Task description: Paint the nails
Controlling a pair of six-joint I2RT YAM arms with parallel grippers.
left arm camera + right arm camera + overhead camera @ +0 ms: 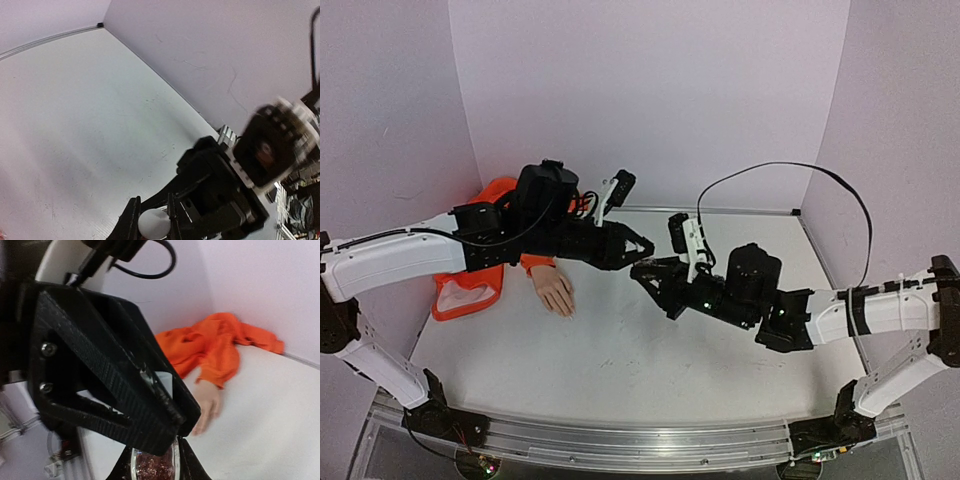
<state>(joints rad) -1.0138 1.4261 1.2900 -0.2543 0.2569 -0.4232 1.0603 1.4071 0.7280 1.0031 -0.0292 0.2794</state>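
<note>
The left claw [642, 243] pinches the pale cap [154, 223]. The right claw [642, 270] clamps the glass bottle [151, 467]; both arms meet above the surface [620, 360].

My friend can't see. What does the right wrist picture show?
The right tool holds a glass bottle with reddish sparkles, and the big black left tool grips its pale cap. Behind, a mannequin hand in an orange sleeve lies on the table.

Tiny nails [564, 309], seemingly pale, on flesh-coloured mannequin hand [553, 290], flat on table [650, 350], left side.
</note>
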